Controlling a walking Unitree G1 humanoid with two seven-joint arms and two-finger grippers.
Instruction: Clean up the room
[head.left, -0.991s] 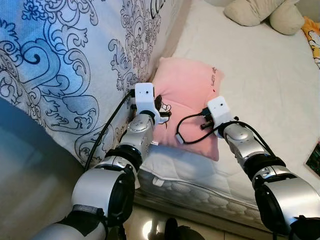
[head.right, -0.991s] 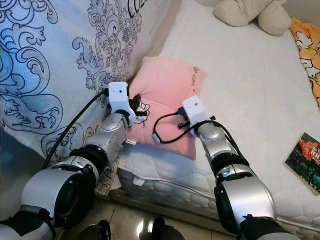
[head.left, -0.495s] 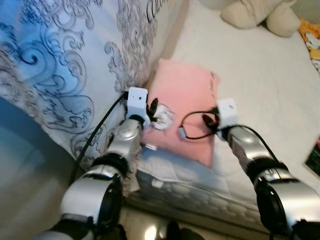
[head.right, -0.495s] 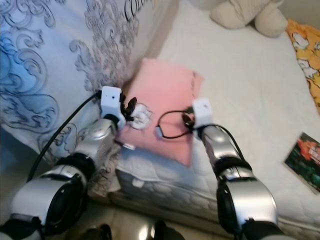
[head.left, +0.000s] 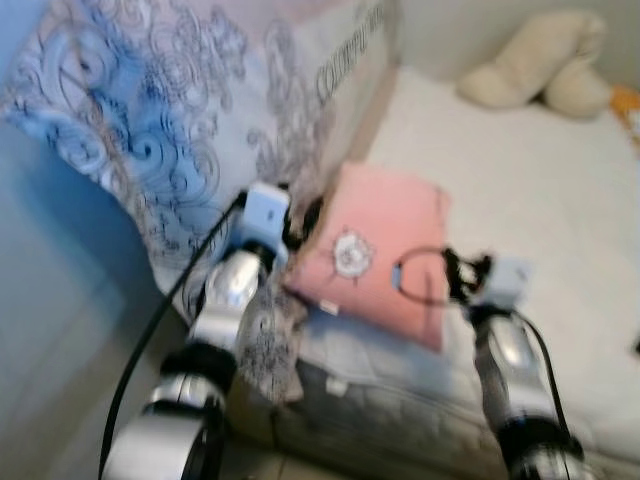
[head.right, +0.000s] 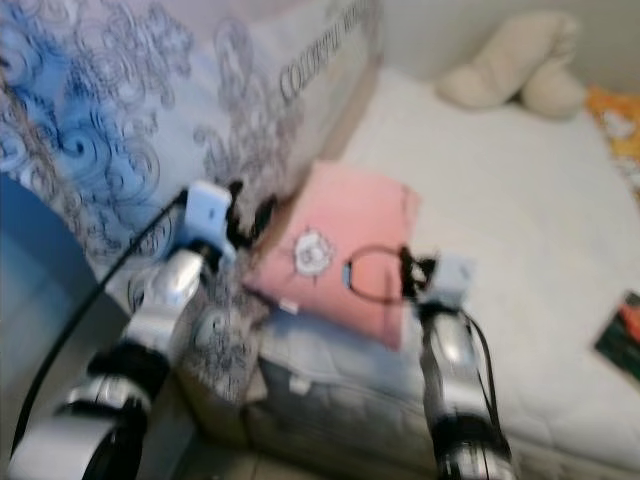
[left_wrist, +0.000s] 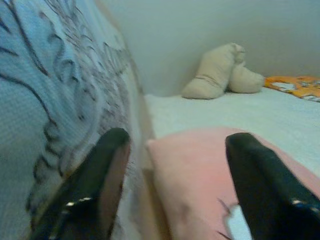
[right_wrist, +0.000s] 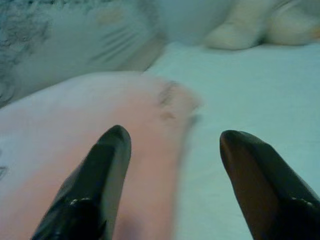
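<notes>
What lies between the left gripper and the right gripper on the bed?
The pink pillow lies between the left gripper and the right gripper, on the white mattress. The eye views show this, though blurred.

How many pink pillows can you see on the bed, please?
1. The pink pillow lies at the mattress edge beside the patterned blanket, between the two claws. Others may be hidden outside the frame.

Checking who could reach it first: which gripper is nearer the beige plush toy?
Right. The right gripper is over the pink pillow's right edge; the left gripper is at its near corner, farther from the plush.
</notes>
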